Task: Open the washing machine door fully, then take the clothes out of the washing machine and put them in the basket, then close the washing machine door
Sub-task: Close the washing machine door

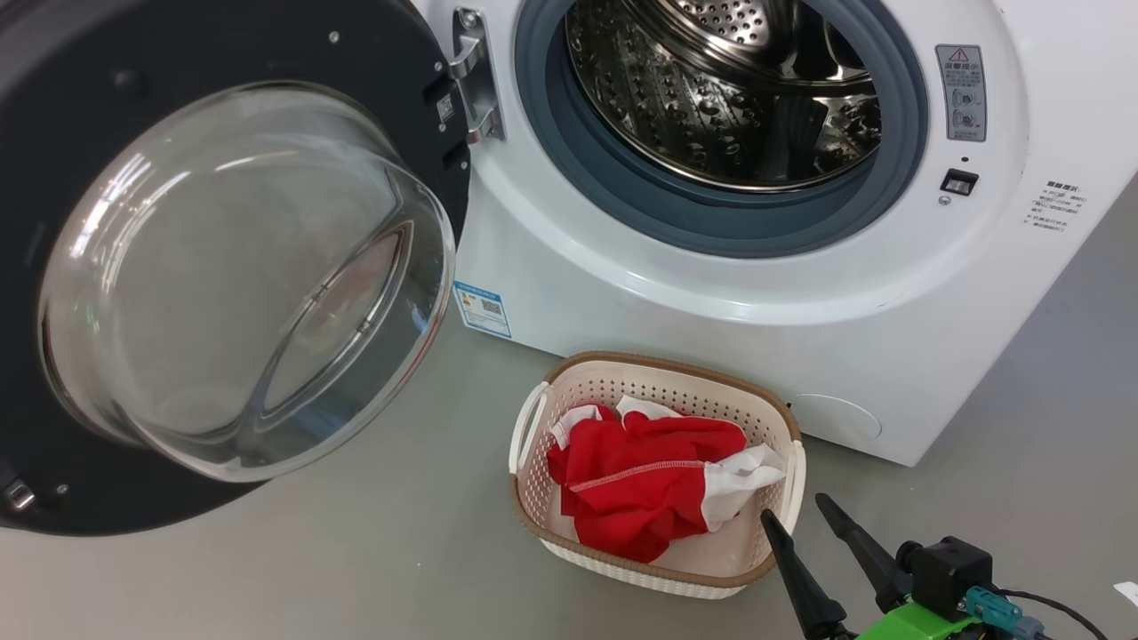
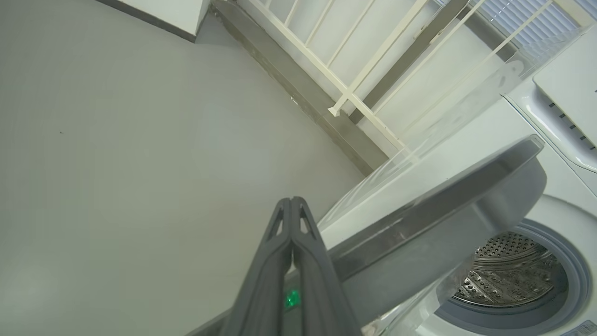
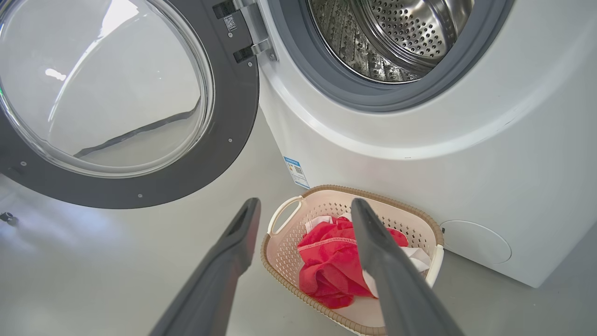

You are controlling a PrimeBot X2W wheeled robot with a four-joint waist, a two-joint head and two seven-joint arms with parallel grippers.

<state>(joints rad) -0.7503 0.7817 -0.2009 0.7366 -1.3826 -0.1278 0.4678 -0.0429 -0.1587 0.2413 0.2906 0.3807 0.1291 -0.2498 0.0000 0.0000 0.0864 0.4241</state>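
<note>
The washing machine [image 1: 711, 302] stands with its steel drum [image 1: 720, 98] bare. Its door [image 1: 222, 267] hangs swung wide to the left, black rim around a bulging glass bowl. On the floor in front sits the basket [image 1: 533, 480] with the red and white clothes [image 1: 649, 489] inside; both also appear in the right wrist view, basket [image 3: 284, 242] and clothes [image 3: 331, 261]. My right gripper [image 1: 796, 511] is open just off the basket's near right corner, holding nothing. My left gripper [image 2: 291, 203] is shut and empty, its tips close beside the door's outer edge [image 2: 433, 210].
Grey floor [image 1: 356, 569] spreads around the basket and under the door. A white railing [image 2: 354, 93] and a wall run behind the machine in the left wrist view. A blue label [image 1: 483, 308] marks the machine's lower front.
</note>
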